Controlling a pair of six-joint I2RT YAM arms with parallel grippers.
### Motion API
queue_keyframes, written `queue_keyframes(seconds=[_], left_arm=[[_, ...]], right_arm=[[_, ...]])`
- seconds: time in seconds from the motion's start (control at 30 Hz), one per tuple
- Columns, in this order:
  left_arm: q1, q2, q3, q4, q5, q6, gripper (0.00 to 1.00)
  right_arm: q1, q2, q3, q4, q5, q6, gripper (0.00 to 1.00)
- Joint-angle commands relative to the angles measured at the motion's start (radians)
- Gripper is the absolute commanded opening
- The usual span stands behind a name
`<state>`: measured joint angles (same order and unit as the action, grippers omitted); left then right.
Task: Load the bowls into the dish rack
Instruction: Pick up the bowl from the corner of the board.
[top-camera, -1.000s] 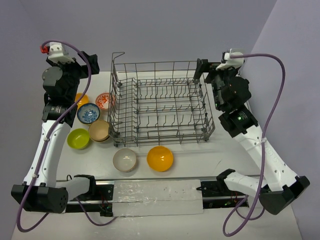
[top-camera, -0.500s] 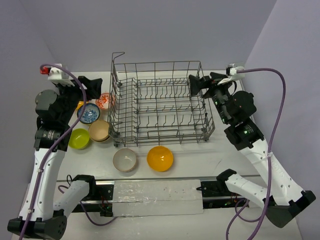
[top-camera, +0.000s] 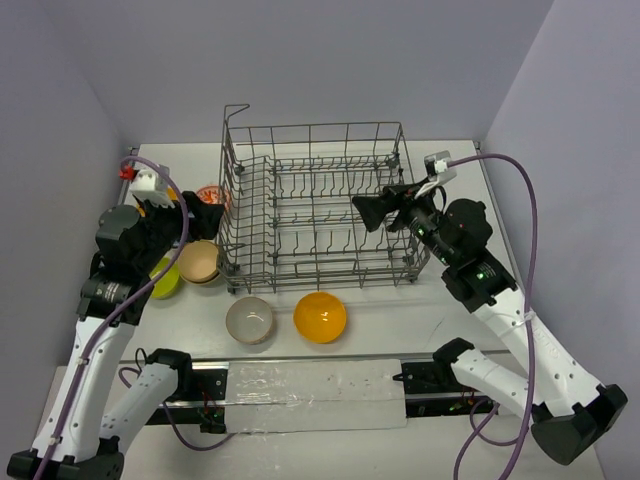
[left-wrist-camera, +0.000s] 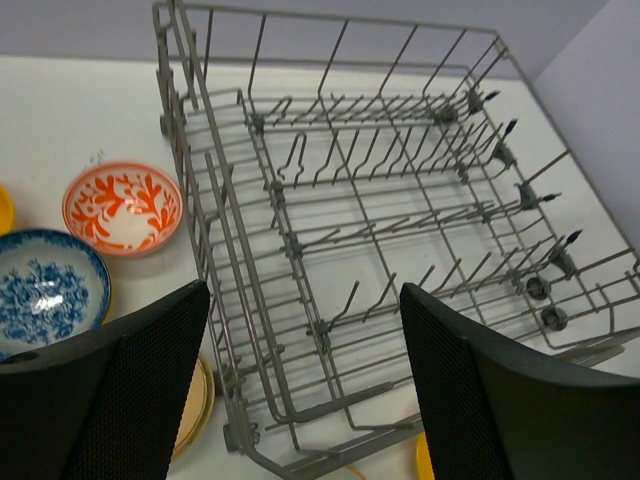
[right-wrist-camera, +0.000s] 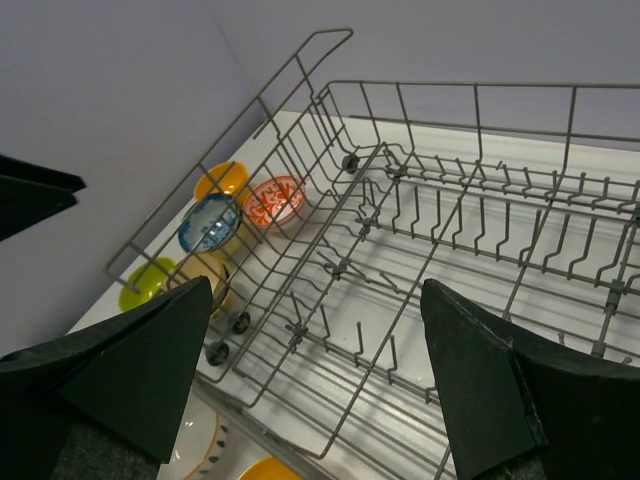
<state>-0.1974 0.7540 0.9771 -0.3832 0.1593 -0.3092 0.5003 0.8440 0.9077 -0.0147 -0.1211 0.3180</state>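
The grey wire dish rack (top-camera: 315, 205) stands mid-table with nothing in it. Left of it lie a red-and-white bowl (left-wrist-camera: 122, 208), a blue-patterned bowl (left-wrist-camera: 45, 290), a tan bowl (top-camera: 199, 262) and a lime green bowl (right-wrist-camera: 150, 282). An orange bowl (right-wrist-camera: 220, 180) sits furthest back. In front of the rack rest a white striped bowl (top-camera: 250, 320) and a second orange bowl (top-camera: 320, 316). My left gripper (top-camera: 208, 214) hovers open above the left cluster, facing the rack (left-wrist-camera: 380, 250). My right gripper (top-camera: 365, 212) hangs open over the rack's right half (right-wrist-camera: 450, 230). Neither holds anything.
Purple walls close in on the table at the left, back and right. The rack's raised corner handle (top-camera: 236, 110) stands at its back left. The arm bases and a mounting rail (top-camera: 310, 385) line the near edge.
Both arms have swung forward and down from the back corners. The left gripper came over the bowls beside the rack; the right gripper moved left over the rack.
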Motion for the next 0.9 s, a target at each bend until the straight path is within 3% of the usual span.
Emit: queue_keyframes(seconds=[0.0, 0.4, 0.5, 0.6, 0.63, 0.87], left_arm=[[-0.02, 0.011, -0.046, -0.029, -0.032, -0.004, 0.81], [-0.115, 0.084, -0.115, 0.001, -0.13, 0.002, 0.76], [-0.123, 0.102, -0.109, -0.008, -0.153, 0.013, 0.72], [-0.129, 0.12, -0.098, -0.026, -0.153, 0.027, 0.67], [-0.132, 0.122, -0.098, -0.029, -0.155, 0.03, 0.67], [-0.146, 0.12, -0.094, -0.039, -0.225, 0.044, 0.6]], right_arm=[[0.007, -0.052, -0.019, -0.014, -0.058, 0.018, 0.92], [0.053, -0.089, -0.04, -0.091, -0.071, -0.045, 0.8], [0.089, -0.069, -0.018, -0.128, -0.069, -0.068, 0.71], [0.145, -0.059, -0.006, -0.172, -0.054, -0.102, 0.54], [0.156, -0.054, 0.0, -0.2, -0.061, -0.108, 0.45], [0.244, -0.06, 0.026, -0.272, -0.098, -0.135, 0.3]])
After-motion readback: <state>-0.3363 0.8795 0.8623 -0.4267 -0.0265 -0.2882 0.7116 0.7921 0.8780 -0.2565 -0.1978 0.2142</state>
